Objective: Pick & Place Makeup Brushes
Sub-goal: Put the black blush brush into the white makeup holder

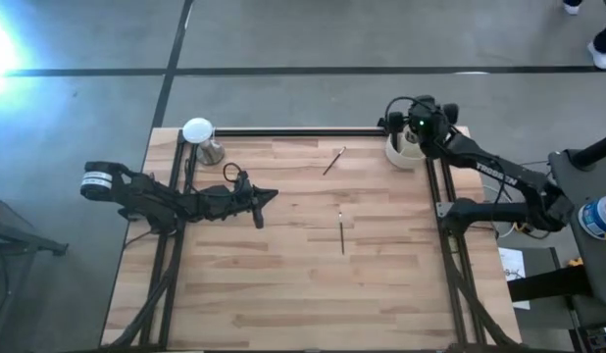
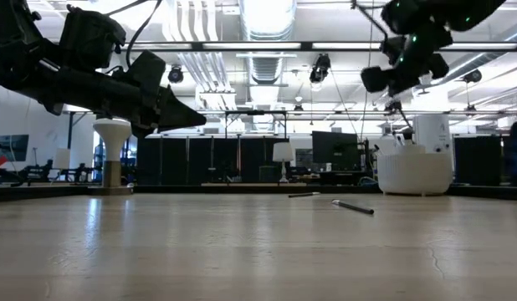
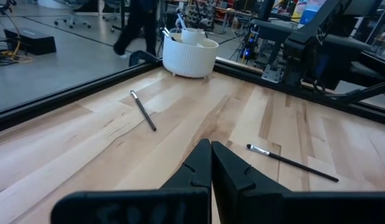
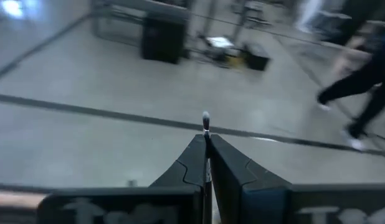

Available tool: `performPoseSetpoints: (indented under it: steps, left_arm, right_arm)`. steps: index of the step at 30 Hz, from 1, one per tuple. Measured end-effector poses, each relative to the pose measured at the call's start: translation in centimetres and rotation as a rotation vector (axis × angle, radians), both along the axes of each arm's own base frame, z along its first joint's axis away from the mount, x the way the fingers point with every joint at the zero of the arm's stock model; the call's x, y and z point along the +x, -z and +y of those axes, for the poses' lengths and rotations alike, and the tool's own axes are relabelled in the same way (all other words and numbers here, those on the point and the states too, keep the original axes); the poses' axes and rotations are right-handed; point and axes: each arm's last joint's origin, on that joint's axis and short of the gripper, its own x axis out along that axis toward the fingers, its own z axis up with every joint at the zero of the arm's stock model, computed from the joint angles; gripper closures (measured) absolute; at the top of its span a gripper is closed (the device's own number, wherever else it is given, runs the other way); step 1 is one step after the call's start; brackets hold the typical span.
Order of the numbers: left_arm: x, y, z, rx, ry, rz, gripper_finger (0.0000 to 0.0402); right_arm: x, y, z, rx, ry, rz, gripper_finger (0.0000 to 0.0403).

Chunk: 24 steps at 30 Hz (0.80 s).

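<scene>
Brushes are lying two to the desk (image 1: 283,284): one (image 1: 333,161) near the far edge, another (image 1: 342,236) at mid-desk. A third brush (image 4: 206,134) is sitting pinched in the right fingers (image 4: 207,163), which are poised above the white cup (image 1: 403,150) at the far right corner, where some brushes are already standing. The left fingers (image 1: 268,197) are hovering closed and empty over the desk's left side. By the look of it, the job is running partway: one brush about to drop, two waiting.
</scene>
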Motion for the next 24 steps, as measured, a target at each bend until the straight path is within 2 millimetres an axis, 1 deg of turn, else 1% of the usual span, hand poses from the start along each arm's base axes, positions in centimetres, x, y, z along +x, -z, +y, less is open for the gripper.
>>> performPoseSetpoints:
  steps: [5, 11, 18, 21, 24]
  left_arm:
    - [0.0, 0.0, 0.0, 0.001, -0.003, 0.001, 0.0399]
    - [0.0, 0.0, 0.0, 0.001, -0.004, 0.005, 0.0399]
    - [0.0, 0.1, 0.0, 0.001, -0.004, 0.010, 0.0399]
    - [-0.1, 0.2, 0.0, 0.000, -0.004, 0.012, 0.0399]
    - [-0.1, 0.2, 0.0, 0.000, -0.004, 0.016, 0.0399]
  right_arm:
    - [-0.2, 1.3, -1.3, 0.020, 0.106, 0.028, 0.0390]
    - [0.4, 2.4, -2.3, 0.026, 0.190, 0.109, 0.0390]
    - [0.7, 4.2, -2.6, 0.075, 0.217, 0.142, 0.0390]
    - [0.6, 4.6, -2.7, 0.087, 0.225, 0.148, 0.0390]
    - [0.6, 4.7, -2.8, 0.083, 0.234, 0.125, 0.0390]
